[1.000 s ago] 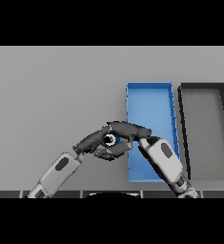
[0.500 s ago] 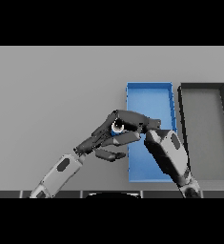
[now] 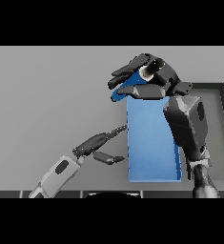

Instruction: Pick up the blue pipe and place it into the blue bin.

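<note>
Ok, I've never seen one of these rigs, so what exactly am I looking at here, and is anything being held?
This is a humanoid robot's own view, looking down from its head at a grey table. Two white and grey arms end in dark hands. The right hand is raised over the far end of the blue bin, fingers curled round the blue pipe; a pale pipe end shows between the fingers. The left hand rests low beside the bin's left wall, fingers straight, holding nothing. A dark bin sits just right of the blue one, partly hidden by the right arm. The pipe is not yet in the bin.
</note>
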You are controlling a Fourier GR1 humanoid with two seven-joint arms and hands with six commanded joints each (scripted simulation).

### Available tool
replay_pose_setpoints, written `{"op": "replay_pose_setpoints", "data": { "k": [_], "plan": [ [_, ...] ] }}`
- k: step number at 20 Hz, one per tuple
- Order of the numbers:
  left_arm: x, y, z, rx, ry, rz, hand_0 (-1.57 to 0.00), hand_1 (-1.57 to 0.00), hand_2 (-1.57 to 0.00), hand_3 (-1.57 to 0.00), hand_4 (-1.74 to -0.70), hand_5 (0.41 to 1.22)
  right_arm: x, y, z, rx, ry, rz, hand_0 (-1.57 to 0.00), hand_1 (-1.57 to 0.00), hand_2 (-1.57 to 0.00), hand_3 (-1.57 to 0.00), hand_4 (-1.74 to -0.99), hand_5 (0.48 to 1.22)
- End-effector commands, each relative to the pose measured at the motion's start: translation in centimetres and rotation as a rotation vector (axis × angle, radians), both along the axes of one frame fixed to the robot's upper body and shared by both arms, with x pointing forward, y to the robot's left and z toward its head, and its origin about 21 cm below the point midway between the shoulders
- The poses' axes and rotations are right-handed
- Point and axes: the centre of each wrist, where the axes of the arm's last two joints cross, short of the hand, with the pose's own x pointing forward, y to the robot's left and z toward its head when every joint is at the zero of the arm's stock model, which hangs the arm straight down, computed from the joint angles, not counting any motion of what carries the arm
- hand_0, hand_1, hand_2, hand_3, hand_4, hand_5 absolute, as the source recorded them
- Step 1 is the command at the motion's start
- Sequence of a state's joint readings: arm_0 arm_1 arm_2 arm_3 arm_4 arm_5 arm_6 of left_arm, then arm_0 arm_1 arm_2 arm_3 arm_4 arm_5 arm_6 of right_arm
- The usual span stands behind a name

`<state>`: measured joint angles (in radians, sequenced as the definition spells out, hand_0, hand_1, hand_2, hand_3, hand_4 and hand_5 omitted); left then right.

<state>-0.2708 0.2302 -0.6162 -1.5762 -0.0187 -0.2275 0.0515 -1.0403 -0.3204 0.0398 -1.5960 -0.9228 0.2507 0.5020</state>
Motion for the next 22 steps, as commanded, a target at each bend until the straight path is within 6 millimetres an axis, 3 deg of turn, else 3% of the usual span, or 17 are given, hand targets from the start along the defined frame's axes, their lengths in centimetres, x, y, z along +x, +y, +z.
{"op": "replay_pose_setpoints", "data": {
  "k": [1, 3, 5, 8, 18, 22],
  "plan": [
    [0.0, -0.2, 0.3, -0.003, 0.011, -0.002, 0.00, 0.00, 0.00, 0.00, -0.91, 0.492, 0.9, -0.5, 0.6, 0.002, -0.012, -0.058, -1.57, -1.57, -1.57, -1.57, -1.732, 1.117],
    [0.3, 0.2, 0.4, -0.001, 0.015, 0.000, 0.00, 0.00, 0.00, 0.00, -0.91, 0.491, 2.9, -2.1, 0.3, -0.007, 0.047, -0.174, -1.57, -1.57, -1.57, -1.57, -1.735, 1.131],
    [0.2, 0.3, 0.1, -0.012, 0.020, 0.003, 0.00, 0.00, 0.00, 0.00, -0.91, 0.487, 4.5, -4.0, -1.2, -0.066, 0.087, -0.281, -1.57, -1.57, -1.57, -1.57, -1.737, 1.135],
    [0.7, 0.0, 0.1, 0.010, 0.032, 0.023, 0.00, 0.00, 0.00, 0.00, -0.90, 0.489, 6.5, -6.2, -5.0, -0.100, 0.232, -0.398, -1.57, -1.57, -1.57, -1.57, -1.739, 1.120],
    [0.3, 0.5, 0.0, -0.016, 0.026, 0.014, 0.00, 0.00, 0.00, 0.00, -0.88, 0.463, 5.0, -9.4, -17.4, -0.344, 0.649, -0.570, -1.57, -1.57, -1.57, -1.57, -1.741, 1.122],
    [0.3, 0.2, 0.1, -0.011, 0.027, 0.019, 0.00, 0.00, 0.00, 0.00, -0.88, 0.460, 4.0, -9.8, -21.7, -0.488, 0.755, -0.572, -1.57, -1.57, -1.57, -1.57, -1.591, 1.114]
  ]
}}
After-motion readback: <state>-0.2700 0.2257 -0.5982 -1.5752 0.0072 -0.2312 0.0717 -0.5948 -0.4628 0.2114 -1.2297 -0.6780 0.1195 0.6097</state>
